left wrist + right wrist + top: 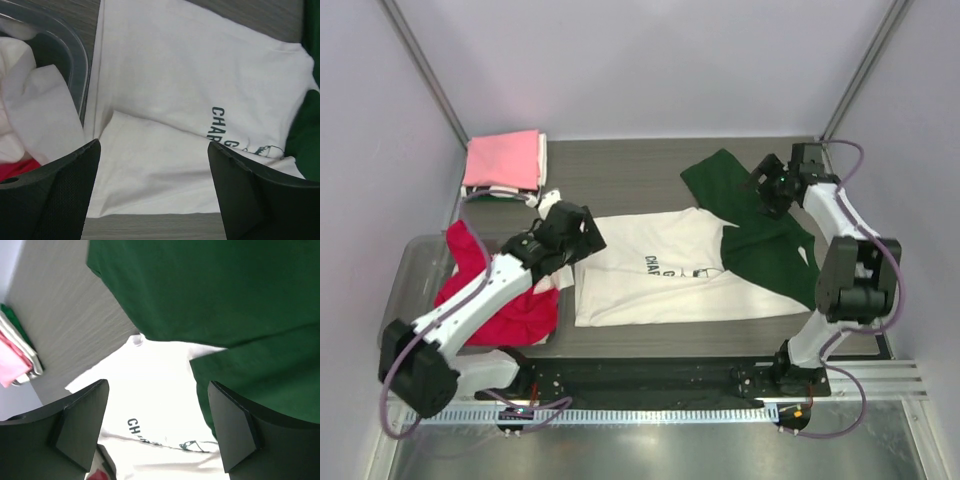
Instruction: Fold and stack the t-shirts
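The cream-white t-shirt (650, 268) with black print lies partly folded in the table's middle; it also shows in the left wrist view (190, 90) and the right wrist view (150, 385). The dark green t-shirt (765, 240) lies spread at its right, overlapping it (225, 295). The red-magenta t-shirt (505, 305) hangs in the clear bin. A pale pink t-shirt (503, 160) sits folded on a stack at the back left. My left gripper (582, 232) is open and empty above the white shirt's left edge. My right gripper (767, 190) is open and empty above the green shirt.
The clear plastic bin (415, 262) stands at the left with white cloth inside (30, 110), its rim (75, 50) close to the left gripper. Grey walls enclose the table at back and sides.
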### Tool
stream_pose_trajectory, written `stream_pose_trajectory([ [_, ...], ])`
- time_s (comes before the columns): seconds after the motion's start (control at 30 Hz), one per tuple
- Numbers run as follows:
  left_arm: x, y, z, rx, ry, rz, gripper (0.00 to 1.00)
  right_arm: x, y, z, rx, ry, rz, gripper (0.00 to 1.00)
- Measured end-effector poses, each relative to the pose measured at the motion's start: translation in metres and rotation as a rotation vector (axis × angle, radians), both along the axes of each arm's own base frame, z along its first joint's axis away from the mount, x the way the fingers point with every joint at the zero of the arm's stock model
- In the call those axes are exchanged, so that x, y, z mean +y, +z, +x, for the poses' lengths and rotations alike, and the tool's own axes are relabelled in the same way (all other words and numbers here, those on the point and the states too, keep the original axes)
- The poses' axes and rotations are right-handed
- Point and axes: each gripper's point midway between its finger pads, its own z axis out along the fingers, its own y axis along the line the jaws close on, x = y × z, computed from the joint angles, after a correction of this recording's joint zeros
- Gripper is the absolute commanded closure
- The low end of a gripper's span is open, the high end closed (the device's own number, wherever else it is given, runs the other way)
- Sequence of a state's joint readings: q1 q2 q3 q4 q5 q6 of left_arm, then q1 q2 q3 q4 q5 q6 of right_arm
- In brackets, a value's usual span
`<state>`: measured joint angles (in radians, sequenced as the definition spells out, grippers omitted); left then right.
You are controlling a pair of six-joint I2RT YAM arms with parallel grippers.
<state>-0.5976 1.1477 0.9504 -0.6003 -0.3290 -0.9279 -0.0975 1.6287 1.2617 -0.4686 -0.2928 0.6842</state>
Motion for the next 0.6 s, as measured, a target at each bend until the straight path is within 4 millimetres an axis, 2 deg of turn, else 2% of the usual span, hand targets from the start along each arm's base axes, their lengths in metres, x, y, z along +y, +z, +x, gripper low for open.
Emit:
stream_pose_trajectory([
  [0.07, 0.000, -0.021, 0.011, 0.052, -0.002, 0.019, 0.12, 0.012, -0.021, 0.013, 0.046, 0.046, 0.006, 0.15],
  [0.13, -0.001, -0.039, 0.021, 0.092, -0.014, 0.030, 0.13, 0.021, -0.051, 0.021, 0.106, 0.086, 0.006, 0.15],
  [0.27, -0.015, -0.074, 0.038, 0.174, -0.065, 0.047, 0.15, 0.025, -0.103, 0.019, 0.221, 0.119, -0.003, 0.15],
  [0.3, -0.019, -0.081, 0.043, 0.190, -0.079, 0.053, 0.15, 0.025, -0.110, 0.018, 0.240, 0.122, 0.003, 0.16],
  [0.43, -0.038, -0.111, 0.063, 0.244, -0.123, 0.056, 0.16, 0.009, -0.111, 0.035, 0.212, 0.109, -0.030, 0.16],
  [0.6, -0.051, -0.137, 0.076, 0.294, -0.151, 0.056, 0.18, -0.017, -0.113, 0.042, 0.207, 0.065, -0.019, 0.16],
])
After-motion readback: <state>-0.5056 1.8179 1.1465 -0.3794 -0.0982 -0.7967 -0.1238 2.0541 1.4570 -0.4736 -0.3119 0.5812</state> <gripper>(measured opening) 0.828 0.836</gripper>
